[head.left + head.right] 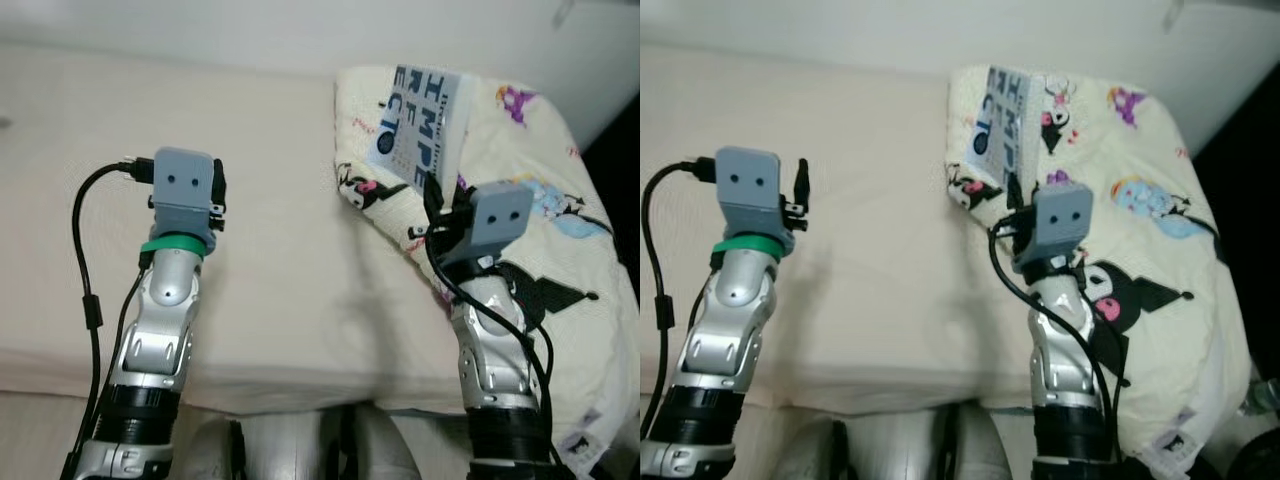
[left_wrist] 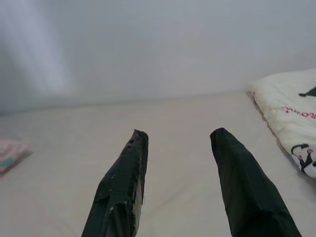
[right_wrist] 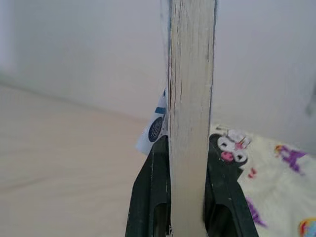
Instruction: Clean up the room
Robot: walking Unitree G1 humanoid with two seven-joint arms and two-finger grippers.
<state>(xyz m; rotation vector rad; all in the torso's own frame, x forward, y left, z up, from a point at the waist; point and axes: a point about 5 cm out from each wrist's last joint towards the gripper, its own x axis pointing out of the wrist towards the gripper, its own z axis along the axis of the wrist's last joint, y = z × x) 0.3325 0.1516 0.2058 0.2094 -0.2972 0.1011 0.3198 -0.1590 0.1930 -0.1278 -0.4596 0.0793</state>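
A grey book (image 1: 422,124) with blue lettering stands nearly upright above the cartoon-printed cream blanket (image 1: 540,240) on the bed's right side. My right gripper (image 3: 187,148) is shut on the book (image 3: 191,98), whose page edge runs straight up between the two black fingers (image 3: 150,197). My left gripper (image 2: 177,140) hovers open over the bare cream mattress (image 1: 270,270), with nothing between its fingers. Seen from the head, the left wrist (image 1: 182,195) is to the left of the book.
A white wall (image 2: 158,44) runs behind the bed. A pink cloth item (image 2: 10,154) lies on the mattress at the far left in the left wrist view. The bed's front edge (image 1: 300,385) is just before my body. A dark gap (image 1: 1250,160) lies right of the bed.
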